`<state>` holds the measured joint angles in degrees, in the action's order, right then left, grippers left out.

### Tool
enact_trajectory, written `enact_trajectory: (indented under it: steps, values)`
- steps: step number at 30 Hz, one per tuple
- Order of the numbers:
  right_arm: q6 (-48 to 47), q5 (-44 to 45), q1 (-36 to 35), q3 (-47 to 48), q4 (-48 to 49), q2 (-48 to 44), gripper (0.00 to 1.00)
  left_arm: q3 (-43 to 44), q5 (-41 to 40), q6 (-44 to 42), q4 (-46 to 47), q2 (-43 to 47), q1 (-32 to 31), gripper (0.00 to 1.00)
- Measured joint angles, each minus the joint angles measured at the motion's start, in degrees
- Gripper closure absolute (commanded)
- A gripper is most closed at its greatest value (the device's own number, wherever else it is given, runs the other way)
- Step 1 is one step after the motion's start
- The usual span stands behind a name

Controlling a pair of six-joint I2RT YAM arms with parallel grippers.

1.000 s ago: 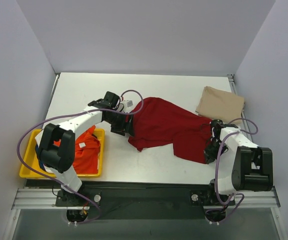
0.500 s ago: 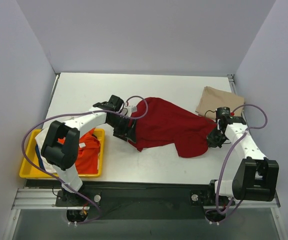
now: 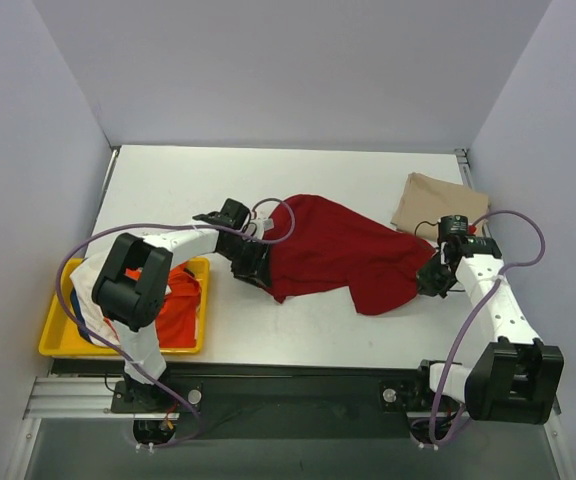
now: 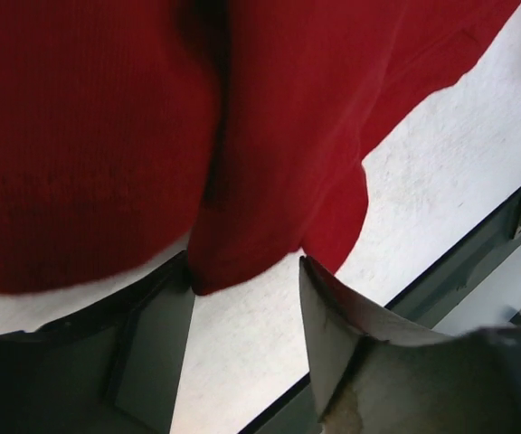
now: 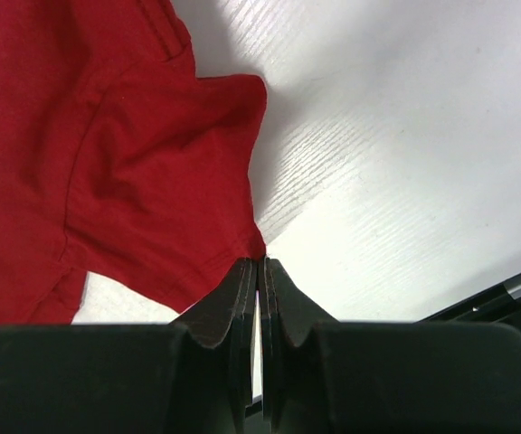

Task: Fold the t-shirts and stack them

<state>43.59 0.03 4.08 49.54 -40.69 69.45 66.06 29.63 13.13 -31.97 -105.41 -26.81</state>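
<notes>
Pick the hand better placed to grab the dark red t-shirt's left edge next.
Left: the left hand is open astride the dark red cloth t-shirt; the right hand is shut on its opposite corner.

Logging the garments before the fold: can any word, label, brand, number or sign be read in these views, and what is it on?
No text can be read in any view.
dark red t-shirt: plain cloth, no print or tag showing.
tan t-shirt: plain.
orange t-shirt in the yellow tray: any marking is too small to tell.
</notes>
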Motion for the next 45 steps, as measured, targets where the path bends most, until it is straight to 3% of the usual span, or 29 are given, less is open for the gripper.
enact_trajectory:
  steps: [2, 3, 5, 8, 13, 14, 17, 23, 34, 45]
  values:
    - [0.1, 0.0, 0.0, 0.5, -0.6, -0.6, 1.0, 0.0, 0.6, 0.6, 1.7, -0.7, 0.0, 0.7]
    - [0.1, 0.0, 0.1, 0.8, -0.9, -0.9, 1.0, 0.0, 0.7, 0.8, 2.6, -0.9, 0.0, 0.88]
    - [0.1, -0.1, 0.2, 1.9, -1.8, -1.6, 1.0, 0.7, 0.4, 0.7, 2.5, -1.2, 0.2, 1.0]
    - [0.0, -0.1, 1.1, 4.5, -3.6, -3.0, 1.0, 6.2, -3.2, -1.4, -1.9, -1.8, 0.5, 1.0]
    - [-0.7, 0.3, 4.4, 9.9, -6.3, -6.6, 1.0, 24.0, -13.2, -7.2, -11.6, -1.6, 1.1, 1.0]
    - [-0.9, 0.3, 5.2, 10.5, -6.6, -7.1, 1.0, 26.8, -15.1, -8.1, -13.0, -1.2, 1.1, 0.96]
    - [-2.2, 0.6, 8.4, 11.6, -7.9, -8.2, 1.0, 31.5, -18.6, -10.7, -17.8, 1.4, 0.7, 0.65]
    - [-4.3, 0.9, 12.8, 11.7, -9.7, -6.6, 1.0, 23.5, -15.5, -12.5, -21.8, 9.1, -0.7, 0.47]
    - [-5.9, 1.3, 14.0, 11.6, -10.1, -4.0, 1.0, 10.3, -13.5, -9.0, -22.7, 4.3, 3.3, 0.46]
    - [-6.2, 1.2, 14.4, 11.1, -10.1, -4.0, 1.0, -0.2, -12.7, -3.0, -15.1, 2.9, 3.6, 0.43]
